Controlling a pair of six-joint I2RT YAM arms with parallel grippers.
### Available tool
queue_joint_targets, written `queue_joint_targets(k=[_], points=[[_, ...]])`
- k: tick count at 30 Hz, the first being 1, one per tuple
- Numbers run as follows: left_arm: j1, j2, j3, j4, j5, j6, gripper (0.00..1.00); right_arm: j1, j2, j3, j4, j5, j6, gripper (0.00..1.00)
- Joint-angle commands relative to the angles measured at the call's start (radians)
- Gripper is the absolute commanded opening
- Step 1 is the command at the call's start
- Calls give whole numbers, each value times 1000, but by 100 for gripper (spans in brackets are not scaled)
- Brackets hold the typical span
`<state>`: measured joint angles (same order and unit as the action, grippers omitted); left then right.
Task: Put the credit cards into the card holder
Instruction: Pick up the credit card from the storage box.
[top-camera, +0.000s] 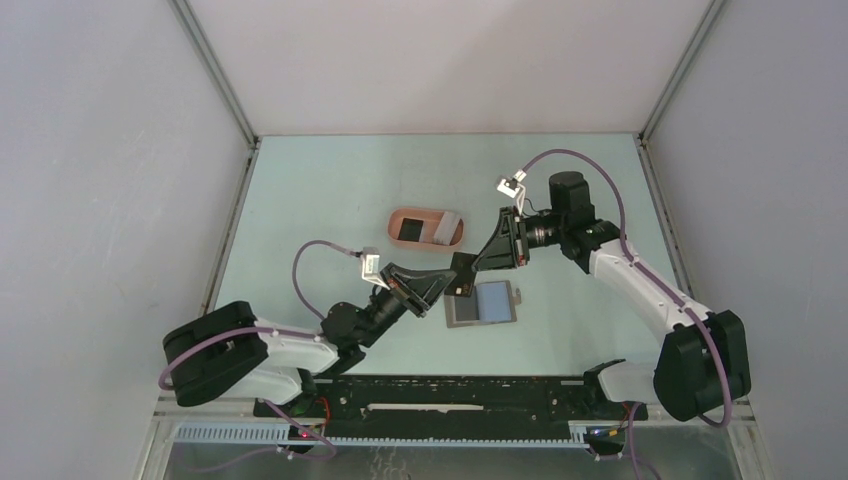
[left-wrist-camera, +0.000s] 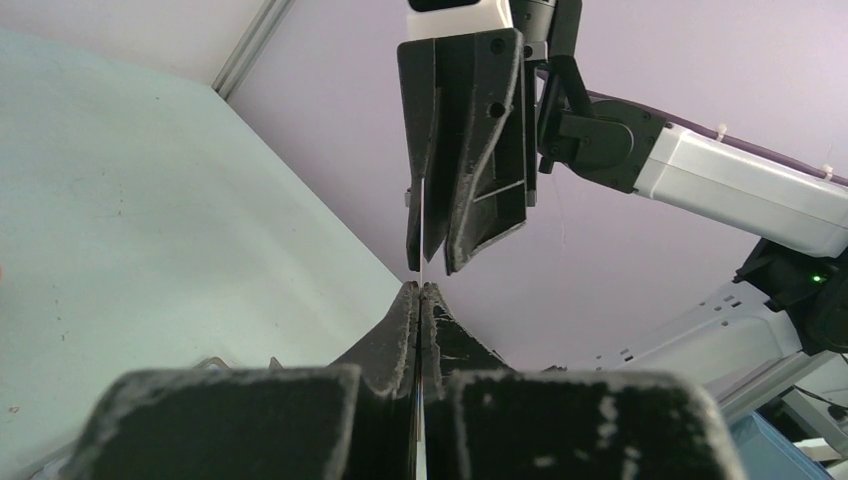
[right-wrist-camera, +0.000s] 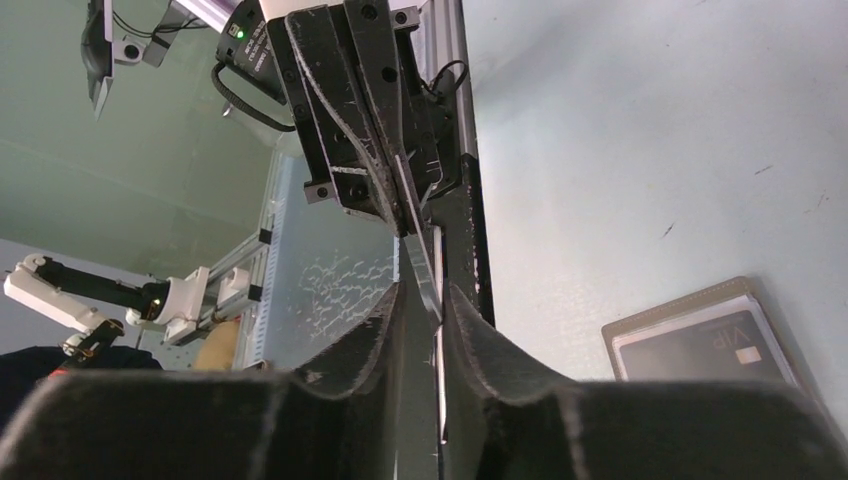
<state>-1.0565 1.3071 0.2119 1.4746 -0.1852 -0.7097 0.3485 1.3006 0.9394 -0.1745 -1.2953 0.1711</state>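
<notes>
Credit card (top-camera: 462, 271) status: one is up in the air between my two claws, above the table (top-camera: 320, 190). It looks dark from overhead, and my wrist cameras only catch it edge-on, as a thin line.

My left claw (left-wrist-camera: 421, 292) is clamped tight on one end of it, jaws pressed together with nothing but the card between them. My right claw (right-wrist-camera: 422, 292) comes at it from the opposite side, almost tip to tip with the left one. Its jaws sit either side of the card's other end but they're partly apart. You can see a gap, and the card leans across it closer to one finger than the other, so no real pinch there as far as I can see.

The salmon-pink oval tray sits on the table a bit further back and to the left of where the claws meet. Two cards lie flat in it: a black card (top-camera: 410, 231) toward the left end and a whitish-grey card (top-camera: 446, 229) at the right end.

On the near side of the claws the card holder, a grey wallet (top-camera: 456, 313), lies flat on the table with a blue card (top-camera: 492, 300) on top. From my right wrist camera the dark card in the wallet's left half reads VIP. Wallet and tray are apart, and my claws hang over the stretch between them.
</notes>
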Motion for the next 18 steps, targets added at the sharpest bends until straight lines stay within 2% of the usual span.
queue_joint_targets(k=[1, 4, 5, 9, 12, 14, 18], points=[[-7, 13, 61, 39, 19, -7, 0, 2, 10, -2, 31, -21, 16, 21], [-7, 14, 58, 39, 19, -3, 0, -6, 3, -2, 13, -3, -9, 4], [-7, 12, 56, 39, 17, 0, 4, -11, -2, -3, -2, 11, -28, 0], [-7, -12, 25, 38, -19, 17, 39, -29, -3, 24, -126, 23, -180, 0], [-5, -54, -19, 37, -45, 50, 57, -40, 0, 59, -299, 34, -368, 0], [-4, -85, -52, 27, -50, 74, 63, -44, 2, 60, -355, 86, -418, 0], [-2, -163, -102, -67, -49, 102, 66, -67, 54, 61, -417, 151, -435, 0]])
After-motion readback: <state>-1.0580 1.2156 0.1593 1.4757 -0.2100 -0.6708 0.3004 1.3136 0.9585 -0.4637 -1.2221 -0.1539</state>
